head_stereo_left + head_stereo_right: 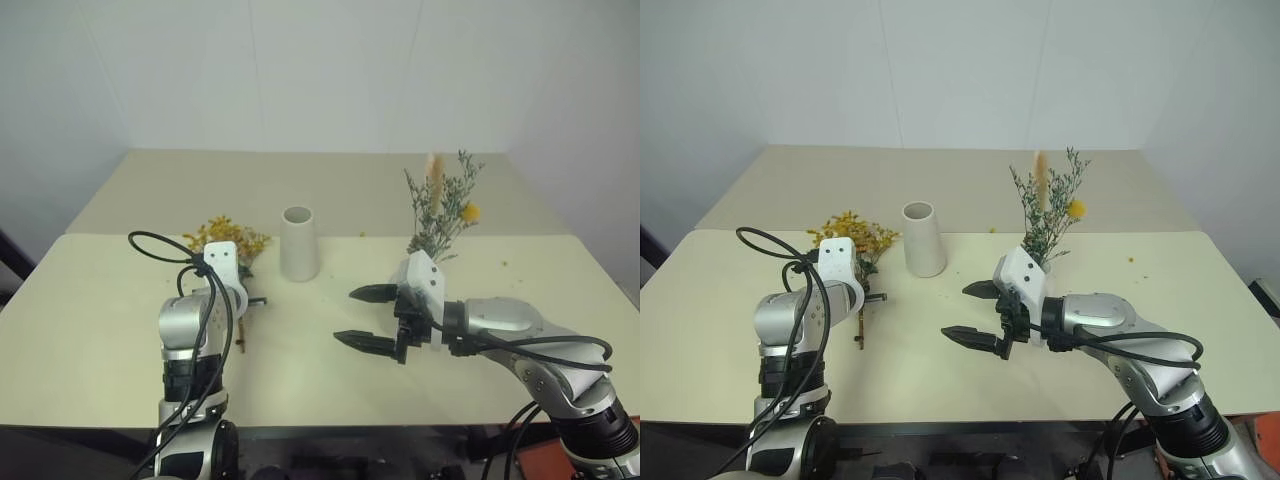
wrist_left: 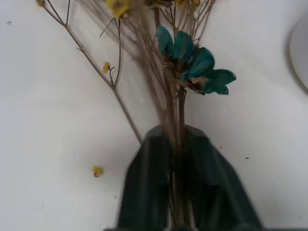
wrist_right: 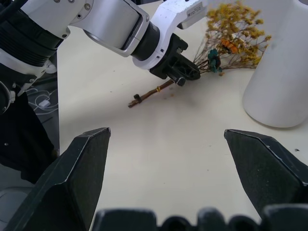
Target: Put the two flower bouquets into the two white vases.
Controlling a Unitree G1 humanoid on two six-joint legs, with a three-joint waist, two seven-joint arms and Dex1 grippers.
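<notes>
L gripper clamped on yellow bouquet stems – lift slow, keep stems vertical over tall vase. R gripper hangs wide open, empty – keep it clear.

A pale cream table is seen, its top crossed by a seam that runs from side to side behind the middle, so that a rear section is set off from the front one. A few tiny yellow crumbs are scattered on the table near its right edge, and one more speck is found on its surface. A plain white wall is seen behind the table.
</notes>
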